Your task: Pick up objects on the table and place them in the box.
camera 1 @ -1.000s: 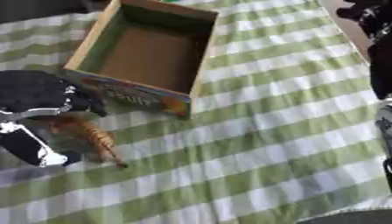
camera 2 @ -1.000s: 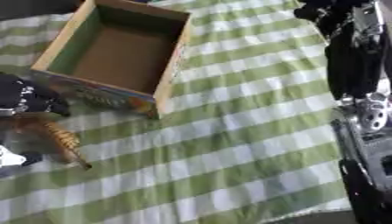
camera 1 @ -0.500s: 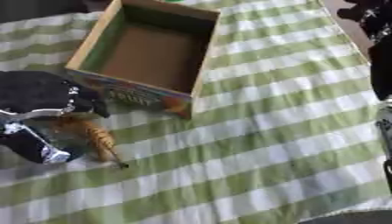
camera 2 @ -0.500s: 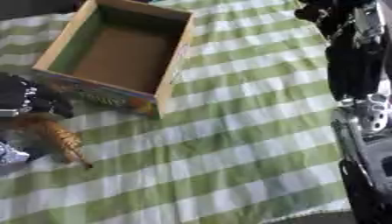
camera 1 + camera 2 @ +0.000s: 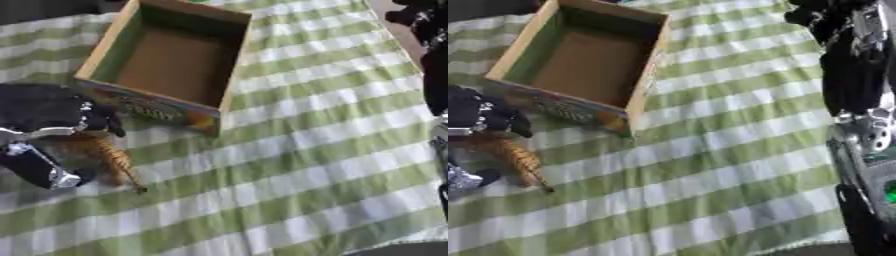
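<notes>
At far left, low over the green-and-white checked cloth on the bench [image 5: 332, 150]: left hand [image 5: 48, 127], black with silver joints, fingers and thumb still open around an orange striped toy animal [image 5: 101, 157] — a tiger, by the look of it. Body of the toy lying between the upper fingers and the thumb below; thin dark-tipped tail trailing down and to the right, its end on or just above the cloth — hard to say which. Long axis running from upper left, inside the hand, to lower right at the tail tip.

Just up and to the right: open cardboard box [image 5: 171, 57], brown floor bare, inner walls greenish, its near wall close beside the hand. So the toy lies below and left of the opening, with that near wall between the two; probably a lift over the rim, then a short carry up and right, tail to clear the edge. Left hand by far the nearer to both toy and box.

Printed panel on the near outer wall of the box — colourful picture, some lettering, not legible.

At far right, along the edge: right arm, black and silver, with the right hand [image 5: 824, 15] dark near the upper corner, well apart from everything; finger state not to be made out.
</notes>
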